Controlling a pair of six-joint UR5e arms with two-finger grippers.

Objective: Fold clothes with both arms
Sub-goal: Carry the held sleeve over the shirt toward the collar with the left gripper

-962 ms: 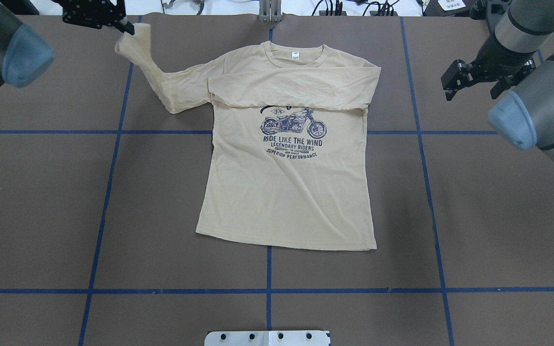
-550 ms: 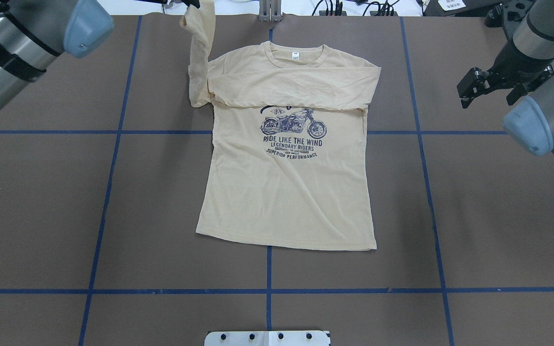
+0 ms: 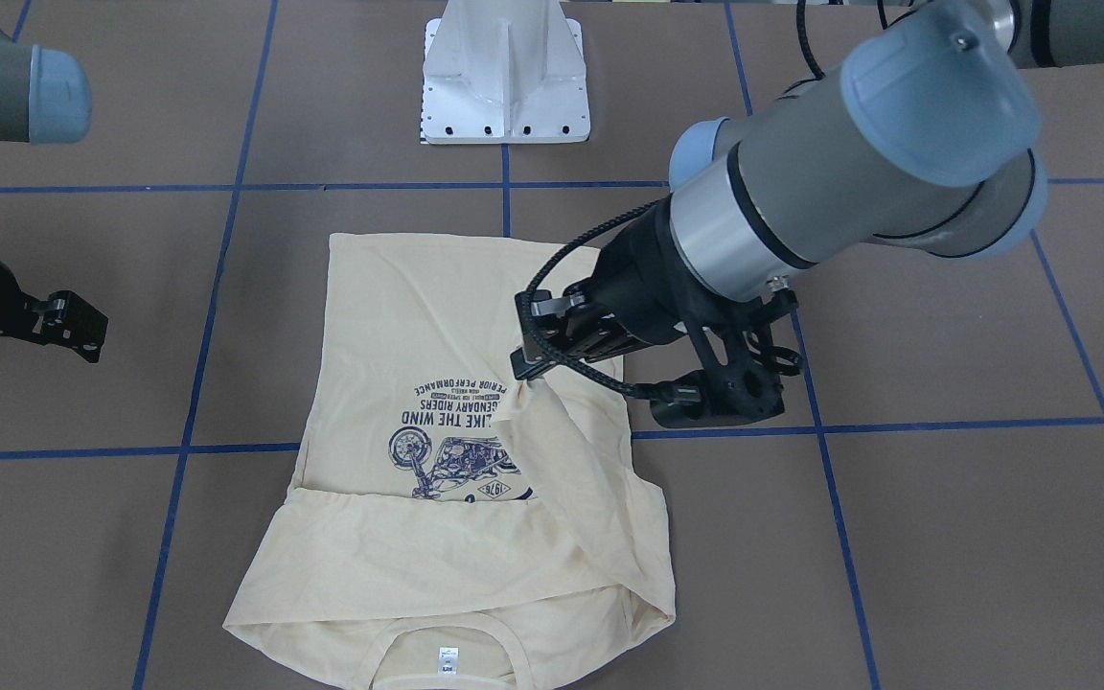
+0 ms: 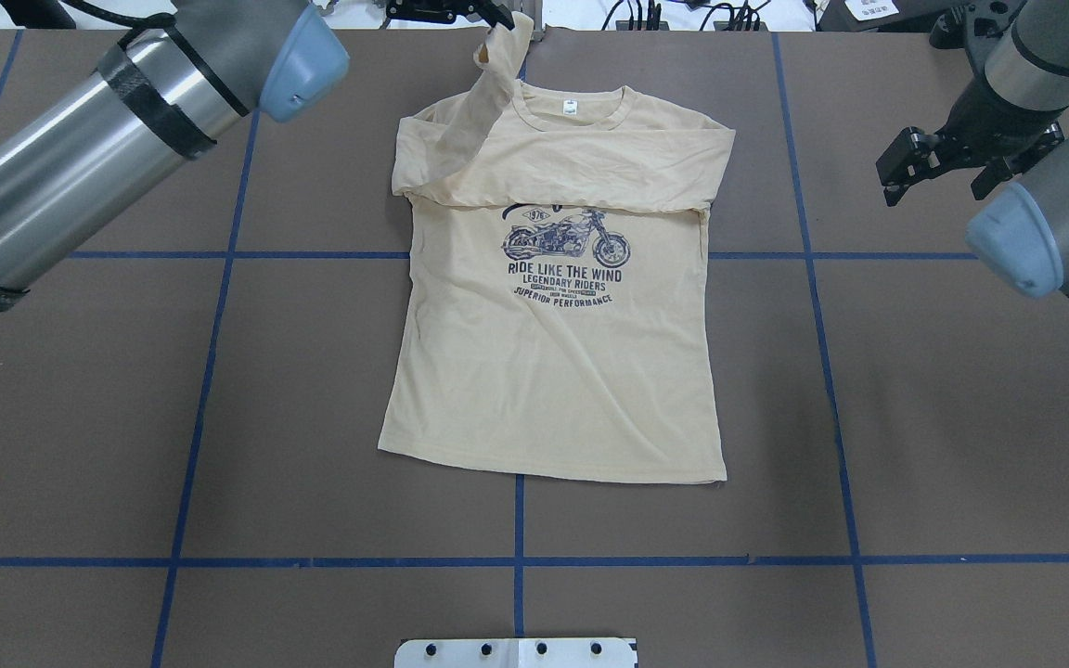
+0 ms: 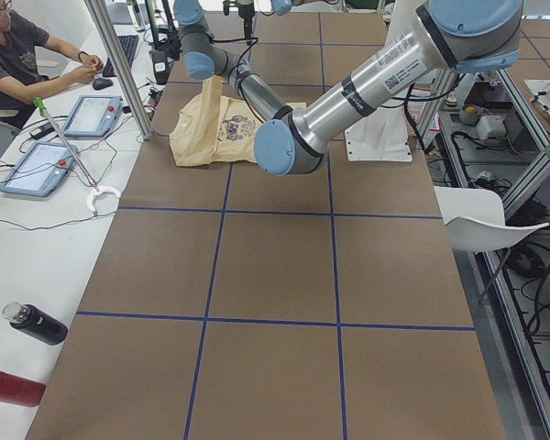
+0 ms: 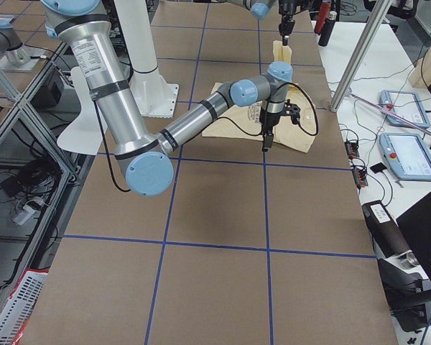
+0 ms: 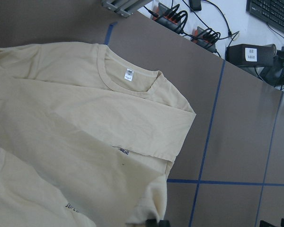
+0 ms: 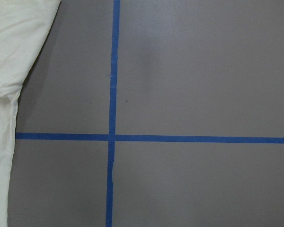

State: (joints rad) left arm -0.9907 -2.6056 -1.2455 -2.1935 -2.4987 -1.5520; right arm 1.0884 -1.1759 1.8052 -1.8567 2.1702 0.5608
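Looking down, you see the cream T-shirt (image 4: pixel 553 371) lying flat, print up, in the middle of the brown table (image 4: pixel 961 417). One sleeve lies folded across the chest. The left gripper (image 4: pixel 500 17) pinches the other sleeve, lifted over the collar. The right gripper (image 4: pixel 929 167) hangs well off to the side, jaws spread apart. Bare table shows round every edge. The print reads "RIDE LIKE THE WIND".

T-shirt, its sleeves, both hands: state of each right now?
T-shirt: body flat on the table, print up, hem not yet folded.
Folded sleeve: lying flat across the chest.
Held sleeve: lifted off the table, cuff pinched, draped over the shoulder.
Left hand: shut on the held sleeve's cuff, above the shirt.
Right hand: open, empty, off to the shirt's side.
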